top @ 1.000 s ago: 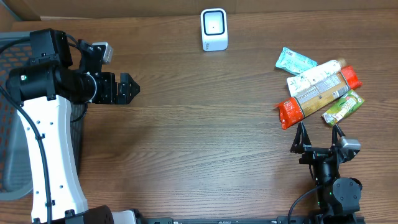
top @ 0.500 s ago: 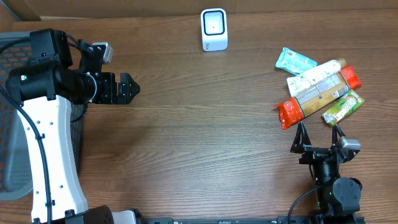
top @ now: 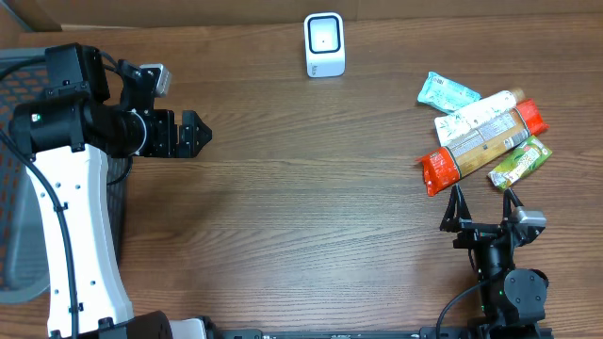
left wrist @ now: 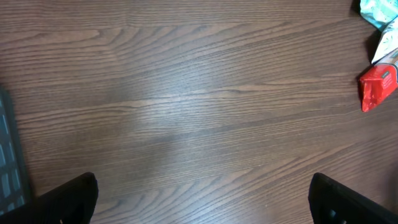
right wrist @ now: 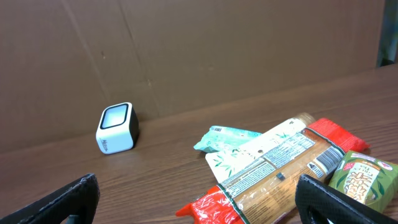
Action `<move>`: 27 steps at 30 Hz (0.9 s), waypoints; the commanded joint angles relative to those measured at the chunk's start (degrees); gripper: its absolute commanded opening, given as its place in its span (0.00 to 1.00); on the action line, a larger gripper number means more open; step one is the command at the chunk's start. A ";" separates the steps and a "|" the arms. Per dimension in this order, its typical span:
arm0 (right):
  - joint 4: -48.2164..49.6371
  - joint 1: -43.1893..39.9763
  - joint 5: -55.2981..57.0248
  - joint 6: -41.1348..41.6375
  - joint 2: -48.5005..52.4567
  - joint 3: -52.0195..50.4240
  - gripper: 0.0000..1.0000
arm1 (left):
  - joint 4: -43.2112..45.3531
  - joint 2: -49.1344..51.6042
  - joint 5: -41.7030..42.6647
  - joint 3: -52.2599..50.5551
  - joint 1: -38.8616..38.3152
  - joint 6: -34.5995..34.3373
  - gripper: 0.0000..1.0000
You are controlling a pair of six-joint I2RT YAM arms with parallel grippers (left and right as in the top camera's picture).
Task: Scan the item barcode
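Observation:
A pile of snack packets lies at the table's right side: a long red-ended packet (top: 480, 141) with a printed label and barcode, a white bamboo-print packet (top: 476, 113), a teal packet (top: 448, 91) and a green packet (top: 519, 162). The white barcode scanner (top: 324, 43) stands at the back centre. My right gripper (top: 482, 211) sits open just in front of the pile, nothing between its fingers; its wrist view shows the red-ended packet (right wrist: 283, 177) close ahead and the scanner (right wrist: 117, 128). My left gripper (top: 196, 133) hovers open at the left, far from the items.
A dark mesh basket (top: 19, 169) stands on the table's left side under the left arm. A brown cardboard wall (right wrist: 199, 50) backs the table. In the left wrist view the red packet end (left wrist: 378, 87) shows at the right edge over bare wood.

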 commanded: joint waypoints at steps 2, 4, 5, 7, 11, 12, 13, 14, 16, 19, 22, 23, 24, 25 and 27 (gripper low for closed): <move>0.28 0.33 -0.22 -0.48 -0.63 -0.59 1.00 | 0.07 -6.05 0.57 0.72 -0.31 1.27 1.00; 0.28 0.33 -0.22 -0.48 -0.63 -0.59 1.00 | 0.07 -9.70 0.57 0.72 -0.31 1.27 0.99; 0.28 0.33 -0.22 -0.48 -0.63 -0.59 1.00 | 0.07 -11.58 0.57 0.72 -0.31 1.27 1.00; 0.28 0.33 -0.22 -0.48 -0.63 -0.59 1.00 | 0.04 -15.52 0.59 0.72 -0.31 1.27 0.99; 0.28 0.33 -0.22 -0.48 -0.63 -0.59 1.00 | 0.04 -22.25 0.59 0.72 -0.31 1.27 1.00; 0.28 0.33 -0.22 -0.48 -0.63 -0.59 1.00 | 0.04 -23.41 0.59 0.72 -0.31 1.27 0.99; 0.28 0.33 -0.22 -0.48 -0.63 -0.59 1.00 | 0.04 -24.96 0.59 0.72 -0.31 1.27 0.99; 0.28 0.33 -0.22 -0.48 -0.63 -0.59 1.00 | 0.02 -26.77 0.59 0.72 -0.31 1.27 1.00; 0.28 0.33 -0.22 -0.48 -0.63 -0.59 1.00 | 0.02 -29.62 0.59 0.72 -0.31 1.27 0.99; 0.28 0.33 -0.22 -0.48 -0.63 -0.59 1.00 | 0.02 -33.46 0.59 0.70 -0.31 1.27 1.00; 0.28 0.33 -0.22 -0.48 -0.63 -0.59 1.00 | -0.52 -36.26 0.07 0.70 -0.31 1.27 1.00; 0.28 0.33 -0.22 -0.48 -0.63 -0.59 1.00 | -1.29 -37.09 -0.42 0.66 -0.31 1.46 1.00; 0.28 0.33 -0.22 -0.48 -0.63 -0.59 1.00 | -0.98 -37.70 -0.68 0.44 -0.31 1.55 1.00; 0.28 0.33 -0.22 -0.48 -0.63 -0.59 1.00 | -0.28 -38.58 -0.57 -0.26 -0.33 1.44 1.00; 0.28 0.33 -0.22 -0.48 -0.63 -0.59 1.00 | 3.45 -40.87 -0.42 -4.13 -0.96 1.49 0.99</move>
